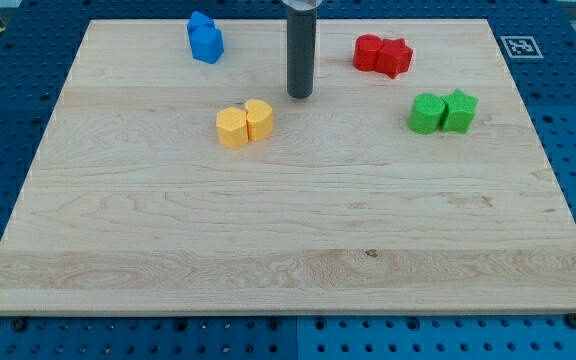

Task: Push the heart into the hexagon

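Observation:
A yellow heart block [260, 118] and a yellow hexagon block [232, 129] sit side by side and touching, left of the board's middle, the heart on the view's right of the hexagon. My tip [299, 96] stands on the board, up and to the right of the heart, a short gap away from it. The rod rises straight up out of the view's top.
Two blue blocks [205, 38] touch near the board's top left. Two red blocks [382, 54] touch at the top right. A green pair [442, 112] sits at the right. The wooden board [288, 250] lies on a blue perforated table.

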Controlling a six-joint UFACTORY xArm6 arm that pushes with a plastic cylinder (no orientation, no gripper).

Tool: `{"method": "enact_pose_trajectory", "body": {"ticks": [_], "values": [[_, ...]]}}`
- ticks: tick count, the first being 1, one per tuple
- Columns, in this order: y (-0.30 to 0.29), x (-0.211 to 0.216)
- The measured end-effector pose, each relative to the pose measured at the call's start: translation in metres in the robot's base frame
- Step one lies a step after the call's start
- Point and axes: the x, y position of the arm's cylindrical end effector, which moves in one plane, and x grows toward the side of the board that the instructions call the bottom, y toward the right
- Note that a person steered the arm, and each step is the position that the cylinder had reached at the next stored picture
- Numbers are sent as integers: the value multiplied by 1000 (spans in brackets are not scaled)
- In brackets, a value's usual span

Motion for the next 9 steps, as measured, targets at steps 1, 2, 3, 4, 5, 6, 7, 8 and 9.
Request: {"method": "enact_pose_trajectory", "body": {"ticks": [1, 2, 3, 4, 5, 6, 7, 8, 9], "values": [[0, 0], [0, 0], [0, 0], [0, 0], [-6, 0], [-20, -19], [-33, -53], [-42, -98], [-72, -144]]}}
